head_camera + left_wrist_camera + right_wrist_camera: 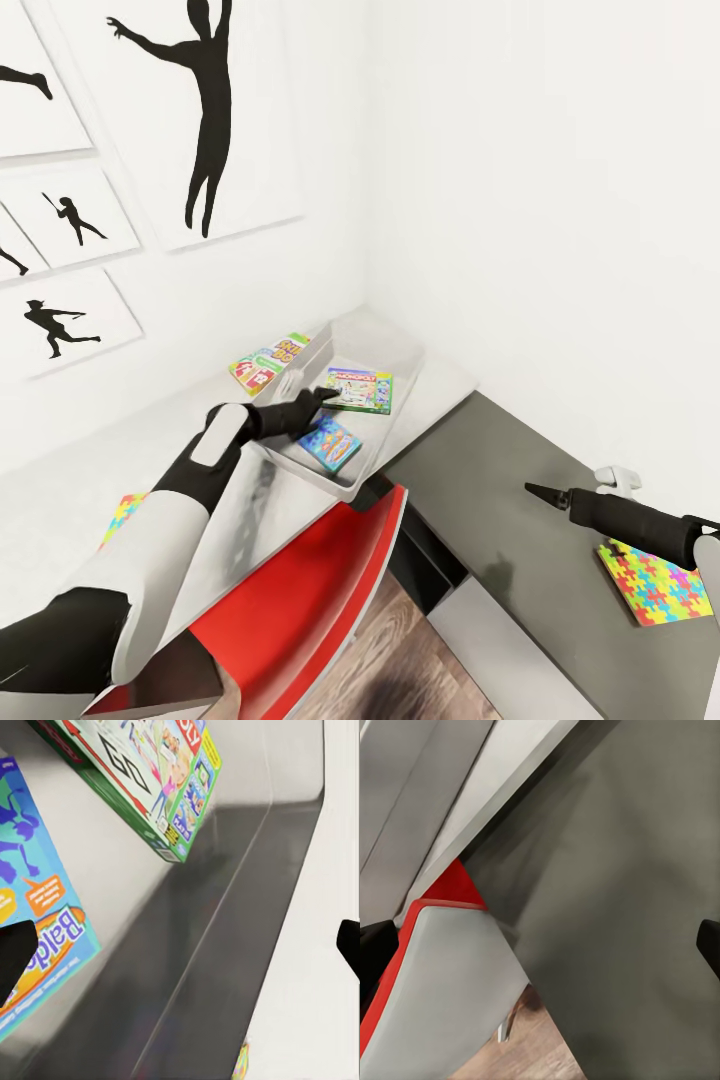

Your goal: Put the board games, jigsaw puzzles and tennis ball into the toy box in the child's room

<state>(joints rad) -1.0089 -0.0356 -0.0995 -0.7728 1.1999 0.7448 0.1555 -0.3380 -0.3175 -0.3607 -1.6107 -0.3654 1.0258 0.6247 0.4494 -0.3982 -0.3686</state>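
Where the right gripper (pixel 530 489) hovered, its jaws spread wide and empty in the wrist view, a jigsaw puzzle (pixel 655 592) lay just beside its arm on the dark surface, long axis running toward the wall. Thin, light and probably stiff, it looked best pinched at an edge. Farther off, the left gripper (pixel 325 396) hung open and empty over the toy box (pixel 400 345), above two board games (pixel 358 388).

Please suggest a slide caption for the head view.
Left end effector over the toy box holding two board games.
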